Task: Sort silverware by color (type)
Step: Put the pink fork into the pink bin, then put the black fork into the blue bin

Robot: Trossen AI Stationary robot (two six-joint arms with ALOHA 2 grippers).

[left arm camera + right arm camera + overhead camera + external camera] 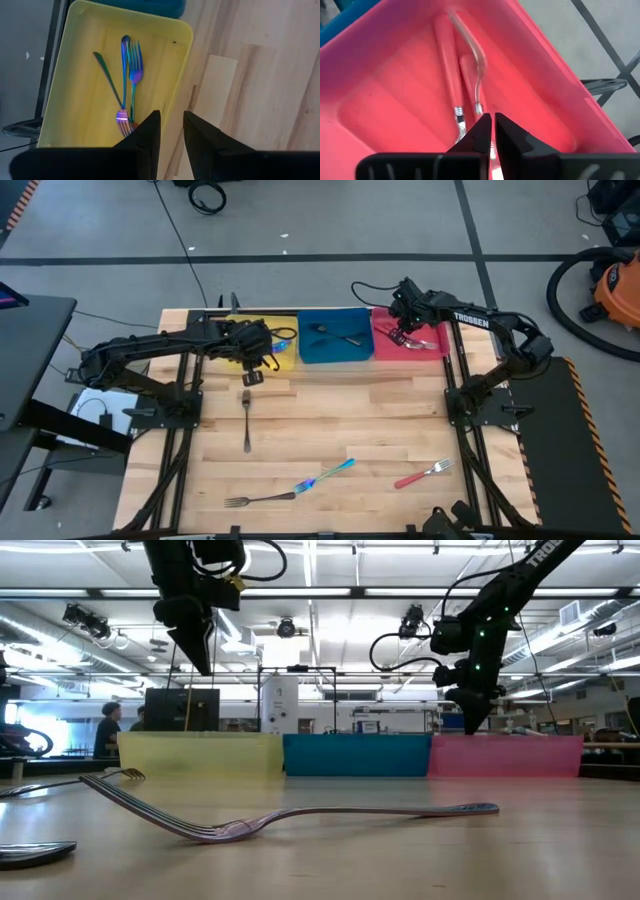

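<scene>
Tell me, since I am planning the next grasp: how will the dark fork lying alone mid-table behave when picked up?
The dark fork looks like slim metal, so probably stiff and light. It lies flat on the wooden table, so closing fingers may skid it sideways. Its smooth handle could slip or pivot if pinched off-centre.

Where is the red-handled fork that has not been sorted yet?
In the high view, the red-handled fork lies on the table's near right, just right of the iridescent utensil.

Both arms were matte black, built of jointed segments with black cables looping along them. The right arm carried white "TROSSEN" lettering on its link. The left arm showed a small yellow tag near its wrist. Each ended in two dark, wedge-shaped fingers.
</scene>
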